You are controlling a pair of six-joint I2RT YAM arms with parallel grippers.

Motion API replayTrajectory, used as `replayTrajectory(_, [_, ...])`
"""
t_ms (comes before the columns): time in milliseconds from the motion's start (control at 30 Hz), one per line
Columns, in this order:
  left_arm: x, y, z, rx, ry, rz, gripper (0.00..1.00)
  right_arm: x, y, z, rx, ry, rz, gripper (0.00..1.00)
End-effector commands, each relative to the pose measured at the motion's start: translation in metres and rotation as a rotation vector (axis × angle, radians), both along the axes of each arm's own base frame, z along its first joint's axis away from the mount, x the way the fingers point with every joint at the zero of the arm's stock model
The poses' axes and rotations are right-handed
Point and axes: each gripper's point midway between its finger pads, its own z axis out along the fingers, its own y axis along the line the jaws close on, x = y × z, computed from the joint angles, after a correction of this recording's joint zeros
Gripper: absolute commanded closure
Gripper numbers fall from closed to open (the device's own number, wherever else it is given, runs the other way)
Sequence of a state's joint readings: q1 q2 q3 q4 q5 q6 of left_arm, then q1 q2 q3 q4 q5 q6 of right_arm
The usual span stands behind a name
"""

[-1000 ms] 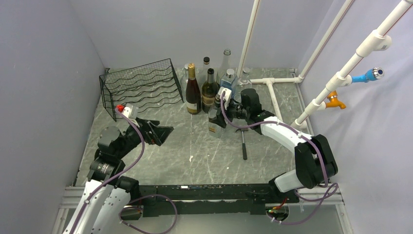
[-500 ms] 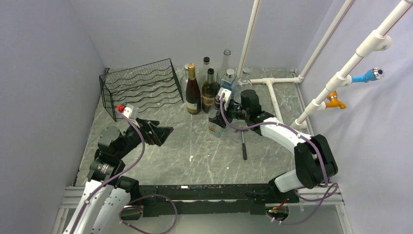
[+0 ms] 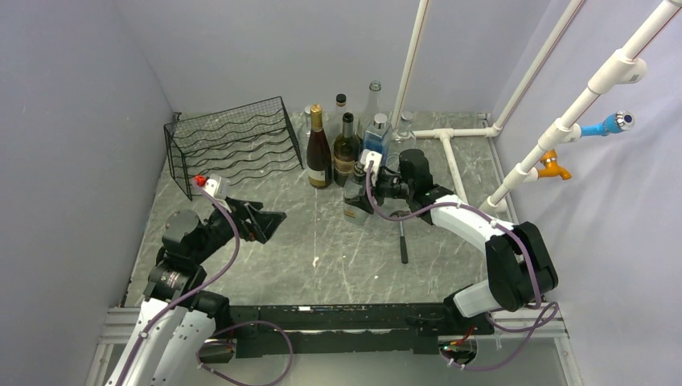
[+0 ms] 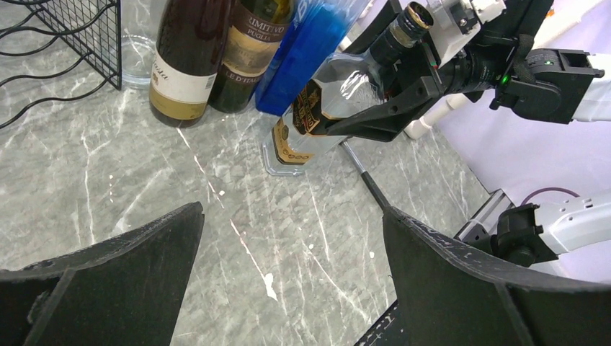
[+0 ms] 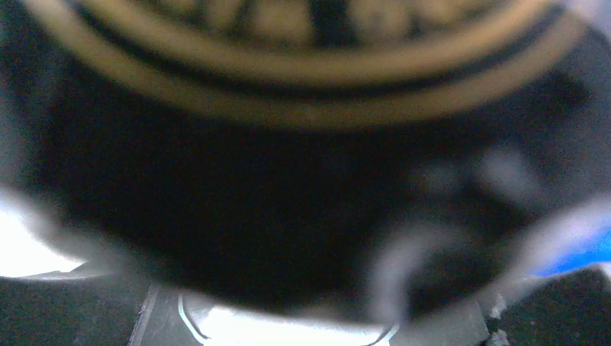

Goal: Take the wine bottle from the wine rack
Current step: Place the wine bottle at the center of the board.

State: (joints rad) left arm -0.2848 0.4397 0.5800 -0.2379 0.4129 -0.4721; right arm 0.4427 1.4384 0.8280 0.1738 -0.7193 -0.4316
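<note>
At far left, the rack [image 3: 233, 141] stands on the bench [image 3: 322, 249]. Nearer, the left gripper [image 3: 272, 225] hovers, jaws wide. Right of centre, beside other bottles [image 3: 334, 153], the right gripper [image 3: 356, 186] clasps the upright bottle [image 3: 351, 209], base at the bench.

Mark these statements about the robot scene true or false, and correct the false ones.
1. The wine rack holds no bottle. True.
2. The left hand grips a bottle. False: it is open and holds nothing.
3. The right hand is closed on a clear bottle with a black and gold label. True.
4. That clear bottle lies flat on the table. False: it stands upright in the hand's grip, near the other bottles.
</note>
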Motion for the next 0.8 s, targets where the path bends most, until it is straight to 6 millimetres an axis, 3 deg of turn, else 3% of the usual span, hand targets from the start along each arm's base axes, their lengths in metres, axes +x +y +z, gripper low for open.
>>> replayTrajectory(0, [-0.002, 0.001, 0.006, 0.008, -0.040, -0.001, 0.01, 0.002, 0.006, 0.029, 0.051, -0.135, 0.073, 0.27])
replayTrajectory(367, [-0.004, 0.002, 0.009, 0.017, -0.048, -0.004, 0.00, 0.010, -0.009, 0.042, 0.070, -0.119, 0.029, 0.01])
replayTrajectory(533, [-0.003, 0.004, 0.013, 0.035, -0.048, 0.002, 0.01, 0.001, -0.018, 0.050, 0.072, -0.097, 0.081, 0.00])
replayTrajectory(767, [-0.003, 0.008, 0.027, 0.093, -0.070, 0.004, 0.01, -0.029, -0.029, 0.046, 0.019, -0.121, 0.213, 0.00])
